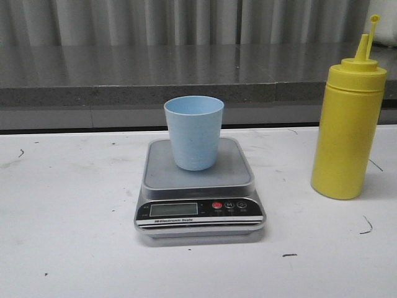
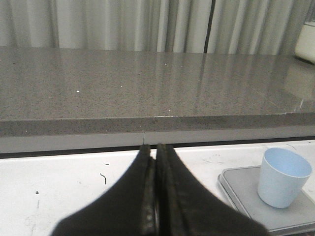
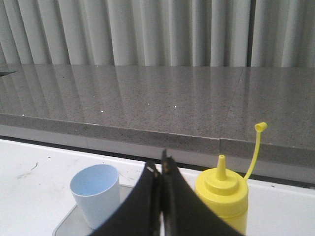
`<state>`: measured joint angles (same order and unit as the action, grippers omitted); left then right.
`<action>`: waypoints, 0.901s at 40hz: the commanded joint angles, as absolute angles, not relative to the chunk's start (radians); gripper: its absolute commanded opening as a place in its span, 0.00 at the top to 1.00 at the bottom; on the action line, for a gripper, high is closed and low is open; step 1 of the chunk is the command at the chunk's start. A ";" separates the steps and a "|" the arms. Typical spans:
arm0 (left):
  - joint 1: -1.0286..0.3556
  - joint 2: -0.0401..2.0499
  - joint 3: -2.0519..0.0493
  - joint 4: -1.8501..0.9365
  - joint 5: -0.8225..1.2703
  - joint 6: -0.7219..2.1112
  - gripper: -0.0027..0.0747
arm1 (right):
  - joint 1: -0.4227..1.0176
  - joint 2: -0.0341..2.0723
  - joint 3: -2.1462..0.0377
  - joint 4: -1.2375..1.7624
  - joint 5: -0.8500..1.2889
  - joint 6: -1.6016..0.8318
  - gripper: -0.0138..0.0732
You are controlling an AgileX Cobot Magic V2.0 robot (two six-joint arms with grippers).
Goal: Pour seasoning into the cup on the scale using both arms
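We see the left claw (image 2: 156, 147) clenched, its two black fingers pressed flat together with nothing between them, hanging over the white bench (image 1: 68, 242) and touching nothing. The right claw (image 3: 161, 164) is likewise pressed closed and empty. The blue cup (image 1: 194, 132) stands upright on the platform of the silver scale (image 1: 200, 189), near the middle of the bench. The yellow bottle (image 1: 347, 127) stands upright on the bench to the right of the scale, well apart from it, its small cap off the nozzle and raised on its tether. Neither claw shows in the front view.
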<state>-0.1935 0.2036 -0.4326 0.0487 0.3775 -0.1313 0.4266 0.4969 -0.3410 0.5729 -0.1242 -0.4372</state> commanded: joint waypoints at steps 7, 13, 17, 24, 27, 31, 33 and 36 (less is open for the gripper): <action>-0.192 0.214 -0.445 0.042 0.290 -0.138 0.99 | 0.425 0.497 -0.367 0.560 -0.189 -0.448 0.91; -0.185 0.206 -0.405 0.042 0.259 -0.136 0.99 | 0.425 0.497 -0.367 0.560 -0.189 -0.448 0.91; -0.161 0.173 -0.333 -0.010 0.158 -0.094 0.99 | 0.425 0.497 -0.367 0.560 -0.189 -0.448 0.91; -0.074 0.076 -0.195 -0.071 0.055 -0.073 0.99 | 0.425 0.497 -0.367 0.560 -0.189 -0.448 0.91; -0.039 0.031 -0.143 -0.072 0.055 -0.073 0.99 | 0.425 0.497 -0.367 0.560 -0.189 -0.448 0.91; -0.001 -0.019 -0.075 -0.072 0.051 -0.076 0.99 | 0.425 0.497 -0.367 0.560 -0.189 -0.448 0.91; 0.008 -0.023 -0.041 -0.072 0.031 -0.078 0.99 | 0.425 0.497 -0.367 0.560 -0.189 -0.448 0.91; 0.009 -0.020 0.002 -0.072 -0.023 -0.093 0.99 | 0.425 0.497 -0.367 0.560 -0.189 -0.448 0.91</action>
<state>0.0061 -0.0050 -0.0069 -0.0600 0.1113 -0.0776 0.4266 0.4969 -0.3410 0.5729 -0.1242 -0.4372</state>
